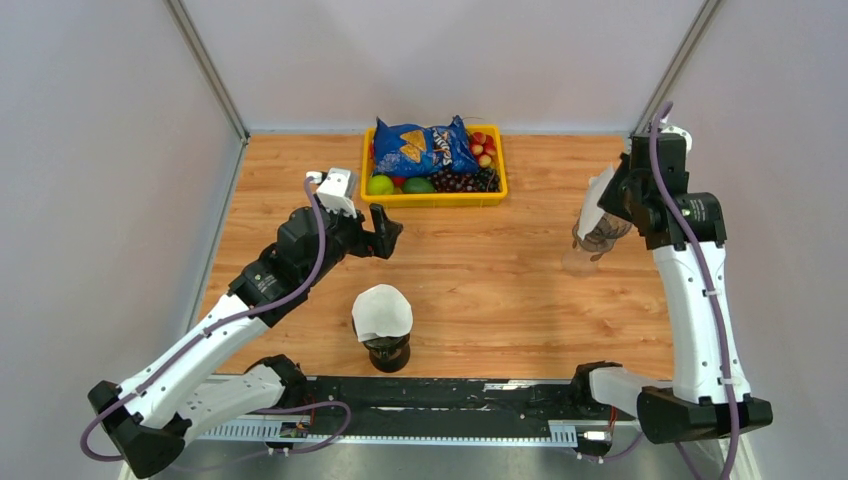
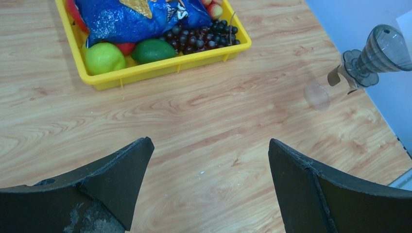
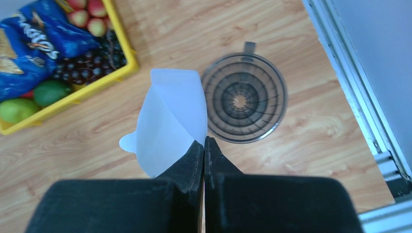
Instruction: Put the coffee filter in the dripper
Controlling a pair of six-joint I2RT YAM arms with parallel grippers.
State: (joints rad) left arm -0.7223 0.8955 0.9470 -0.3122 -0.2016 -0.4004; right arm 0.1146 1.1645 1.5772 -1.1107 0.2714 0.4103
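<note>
My right gripper (image 3: 204,141) is shut on a white paper coffee filter (image 3: 170,121), held in the air just left of the dripper. The clear ribbed dripper (image 3: 243,98) stands upright on a clear cup on the wooden table at the far right; it also shows in the top view (image 1: 597,238) and in the left wrist view (image 2: 374,56). In the top view the filter (image 1: 597,200) hangs above the dripper, beside my right gripper (image 1: 622,196). My left gripper (image 2: 209,150) is open and empty above bare table, seen in the top view (image 1: 385,232) left of centre.
A stack of white filters (image 1: 382,312) sits on a dark holder (image 1: 388,353) at the near middle. A yellow tray (image 1: 440,198) with a blue chip bag (image 1: 425,147), limes, grapes and red fruit stands at the back. White walls enclose the table; a metal rail (image 3: 384,160) runs along the right edge.
</note>
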